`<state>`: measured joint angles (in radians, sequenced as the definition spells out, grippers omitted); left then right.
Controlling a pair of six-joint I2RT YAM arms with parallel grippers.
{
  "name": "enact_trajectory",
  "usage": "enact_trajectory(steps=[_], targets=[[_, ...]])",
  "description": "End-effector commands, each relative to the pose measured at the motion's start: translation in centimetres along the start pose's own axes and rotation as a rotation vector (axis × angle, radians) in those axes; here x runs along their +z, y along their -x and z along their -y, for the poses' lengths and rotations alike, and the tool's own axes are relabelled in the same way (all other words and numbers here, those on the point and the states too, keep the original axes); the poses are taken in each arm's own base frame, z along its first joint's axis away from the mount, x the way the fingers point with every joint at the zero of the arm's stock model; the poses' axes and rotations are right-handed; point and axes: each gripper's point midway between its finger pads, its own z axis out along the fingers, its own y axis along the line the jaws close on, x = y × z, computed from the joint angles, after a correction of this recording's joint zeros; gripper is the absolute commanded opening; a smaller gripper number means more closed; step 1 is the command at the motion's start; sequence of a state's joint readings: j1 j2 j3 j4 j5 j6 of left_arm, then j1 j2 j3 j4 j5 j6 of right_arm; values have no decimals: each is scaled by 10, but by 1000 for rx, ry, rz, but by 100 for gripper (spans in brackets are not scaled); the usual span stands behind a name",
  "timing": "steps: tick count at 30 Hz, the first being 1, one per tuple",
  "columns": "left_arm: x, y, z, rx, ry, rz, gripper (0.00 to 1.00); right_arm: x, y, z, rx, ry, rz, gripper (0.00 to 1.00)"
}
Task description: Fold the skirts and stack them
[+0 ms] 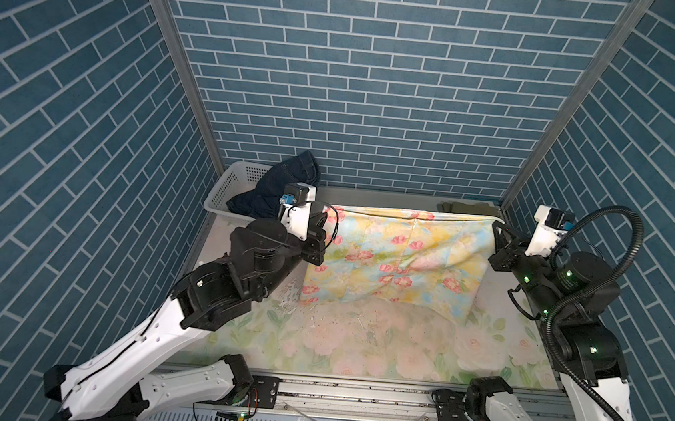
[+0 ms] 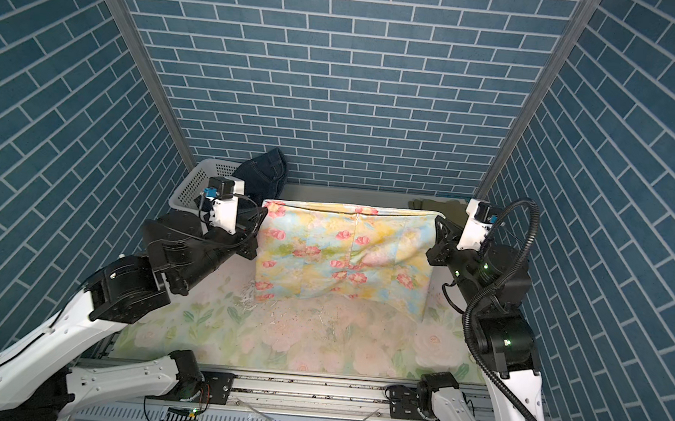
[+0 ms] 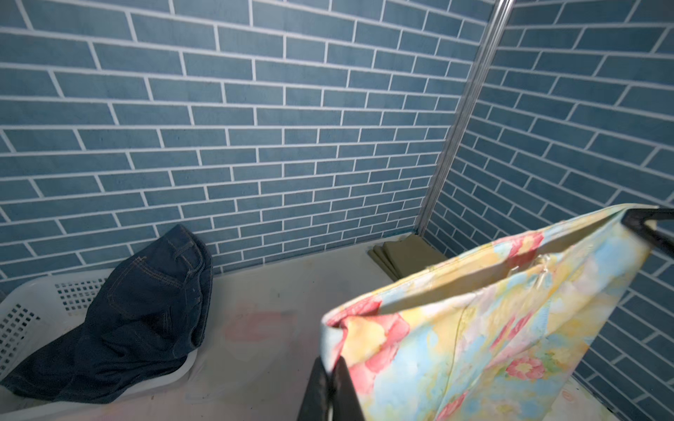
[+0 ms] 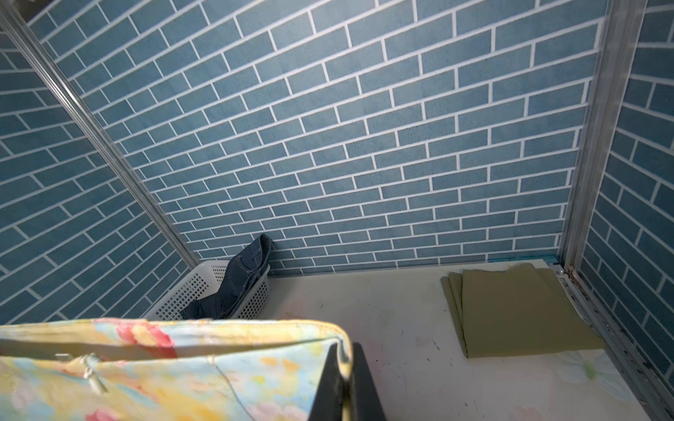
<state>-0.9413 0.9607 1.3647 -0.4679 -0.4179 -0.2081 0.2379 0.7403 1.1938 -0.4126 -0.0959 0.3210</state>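
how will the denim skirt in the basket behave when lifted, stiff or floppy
Probably floppy with some body: the denim skirt sags over the white basket rim, yet one end stands against the wall. Its thick seams suggest fair weight. Draped over the rim, it may drag the basket along.

walls [image 1: 364, 76]: blue brick pattern on three sides | corner posts [image 1: 180, 60]: metal | tabletop [image 1: 357, 346]: faded floral print
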Motion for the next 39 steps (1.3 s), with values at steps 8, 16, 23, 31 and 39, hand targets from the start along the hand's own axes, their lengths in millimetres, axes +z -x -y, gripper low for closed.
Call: enact_trajectory(steps=[8, 16, 23, 31, 39], targets=[[75, -62, -50, -38, 158, -227, 0, 81, -59, 27, 165, -99, -230, 0], [198, -202, -135, -205, 276, -486, 0, 241, -202, 77, 282, -69, -520, 0], [253, -280, -182, -157, 442, -672, 45, 303, -261, 118, 246, -142, -687, 47], [234, -257, -172, -148, 430, -642, 78, 231, -266, 124, 211, -250, -737, 79], [176, -278, -137, -107, 387, -705, 79, 129, -312, 125, 264, -352, -828, 76]])
